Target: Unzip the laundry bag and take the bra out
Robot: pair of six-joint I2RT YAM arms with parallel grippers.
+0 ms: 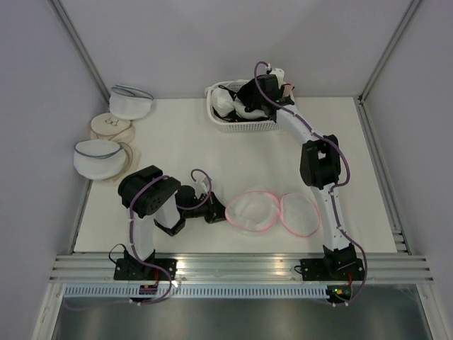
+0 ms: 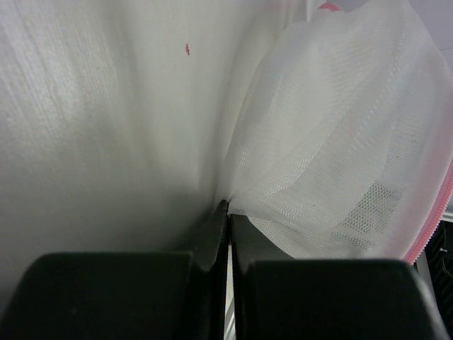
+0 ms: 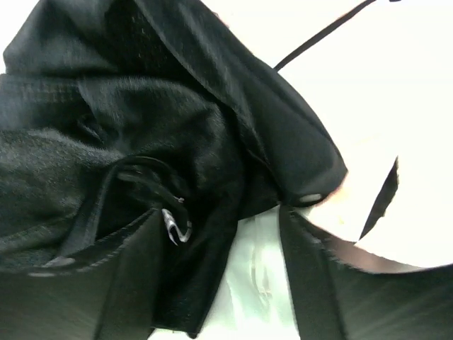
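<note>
The laundry bag (image 1: 272,212) lies unzipped at the front of the bench (image 1: 184,149), its two domed mesh halves spread side by side with the pink-trimmed hollows facing up; nothing dark shows inside either half. The left fingers (image 2: 228,212) are pressed together at the bag's left edge, pinching a fold of white mesh at their tips. At the back, a white basket (image 1: 244,126) holds pale garments (image 1: 225,103) and the bra (image 3: 141,106), a bunched heap of black fabric (one thin strap trails off across the white cloth). The right fingers (image 3: 219,212) reach into this basket, spread apart, with the black fabric lying between them.
</note>
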